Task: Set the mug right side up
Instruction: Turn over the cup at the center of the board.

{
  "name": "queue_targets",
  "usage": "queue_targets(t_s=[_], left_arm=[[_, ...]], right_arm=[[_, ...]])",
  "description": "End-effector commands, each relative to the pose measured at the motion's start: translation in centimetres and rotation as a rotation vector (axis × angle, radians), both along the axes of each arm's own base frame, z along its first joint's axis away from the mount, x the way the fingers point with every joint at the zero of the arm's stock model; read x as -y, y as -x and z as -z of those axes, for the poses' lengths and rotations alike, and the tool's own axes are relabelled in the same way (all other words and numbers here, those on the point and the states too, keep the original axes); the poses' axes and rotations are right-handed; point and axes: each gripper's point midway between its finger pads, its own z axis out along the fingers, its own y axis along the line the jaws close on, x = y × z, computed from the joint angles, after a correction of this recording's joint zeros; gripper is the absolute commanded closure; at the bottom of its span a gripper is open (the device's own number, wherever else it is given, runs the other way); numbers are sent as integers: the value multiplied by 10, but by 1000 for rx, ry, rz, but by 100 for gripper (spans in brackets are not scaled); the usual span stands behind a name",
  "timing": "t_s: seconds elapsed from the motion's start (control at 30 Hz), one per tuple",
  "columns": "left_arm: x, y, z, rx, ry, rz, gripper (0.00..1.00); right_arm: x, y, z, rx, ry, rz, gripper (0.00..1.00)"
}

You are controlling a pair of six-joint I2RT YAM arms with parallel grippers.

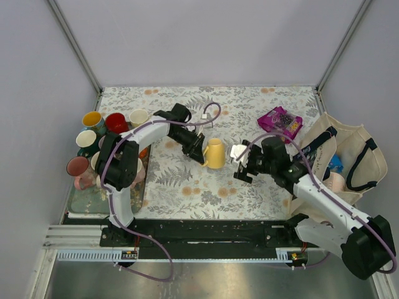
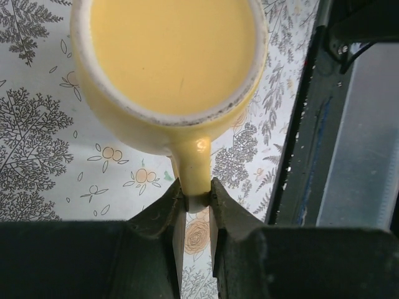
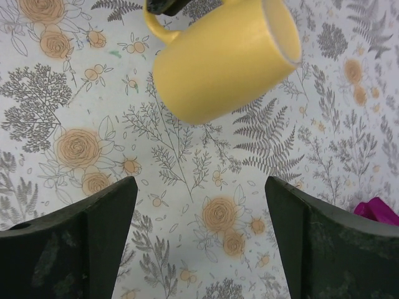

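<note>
Tray [image 1: 85, 202] of mugs [image 1: 116, 122], purple packet [image 1: 279, 122], tote bag [image 1: 351, 163]

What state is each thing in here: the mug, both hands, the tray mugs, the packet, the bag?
Yellow ceramic mug: tilted, not upright.
Left hand: shut on the mug's handle.
Right hand: open, empty.
Coloured mugs on the green tray: upright, mouths up.
Purple foil packet: lying flat.
Cream cloth tote bag: mouth open.

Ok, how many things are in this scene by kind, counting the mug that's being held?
Mugs: 6 in plain view, the yellow mug held by the left gripper and 5 on the tray; the left arm may hide more.
Purple packets: 1
Tote bags: 1
Trays: 1
Total: 9
</note>
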Motion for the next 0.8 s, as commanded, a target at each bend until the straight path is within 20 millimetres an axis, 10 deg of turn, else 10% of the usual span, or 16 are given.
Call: queue_targets(t_s=[0.0,0.77], left_arm=[[10,16,-31,-184,145,63,98],[56,-13,-14,-846,342,-29,100]], right_arm=[[-26,-14,-27,425,-118,-139,9],[-54,-14,54,483,69,-314,16]])
